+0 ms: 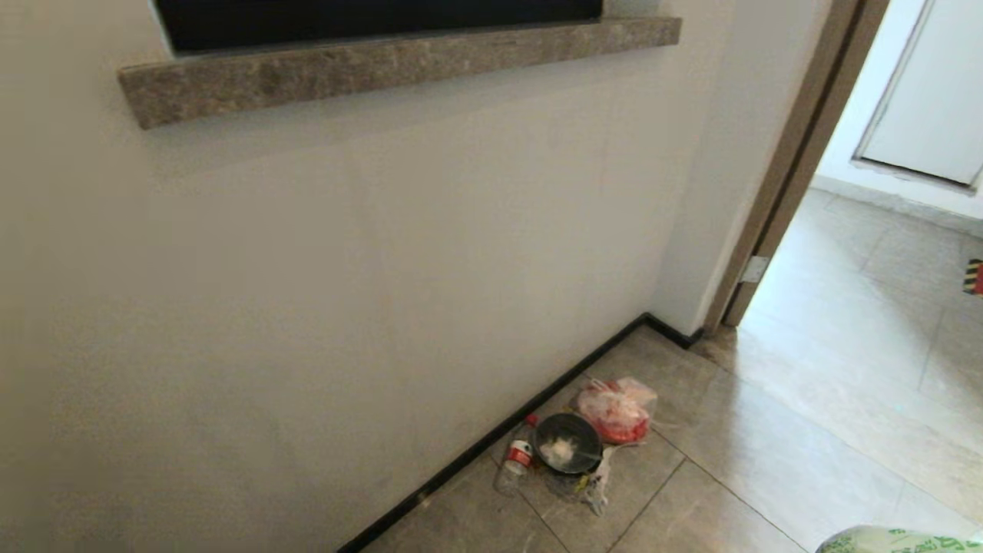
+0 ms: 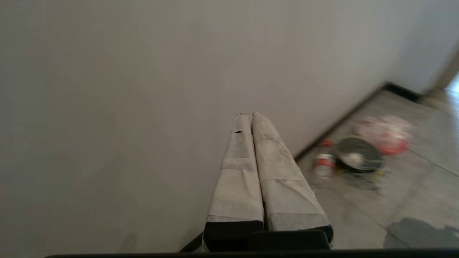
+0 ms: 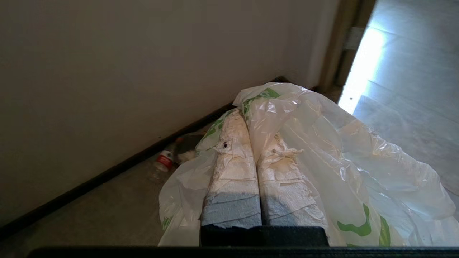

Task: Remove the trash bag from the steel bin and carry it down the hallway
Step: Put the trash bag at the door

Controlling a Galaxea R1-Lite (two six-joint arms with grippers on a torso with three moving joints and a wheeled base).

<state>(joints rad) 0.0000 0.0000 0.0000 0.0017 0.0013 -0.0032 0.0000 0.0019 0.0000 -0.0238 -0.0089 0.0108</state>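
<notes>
Right gripper (image 3: 251, 118), fingers pressed together on the trash bag (image 3: 322, 150), which drapes over them; a corner of the bag shows at the head view's lower right edge. Left gripper (image 2: 251, 115), fingers together and empty, faces the white wall (image 1: 345, 269). A black bowl sits by the black baseboard (image 1: 491, 438) between a plastic bottle (image 1: 518, 457) and a pinkish-red bag (image 1: 617, 409); bare hallway (image 1: 845, 369) tiles run rightward past the brown door frame (image 1: 799, 153).

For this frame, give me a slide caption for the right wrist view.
Right gripper shut on the trash bag, beside the wall.
</notes>
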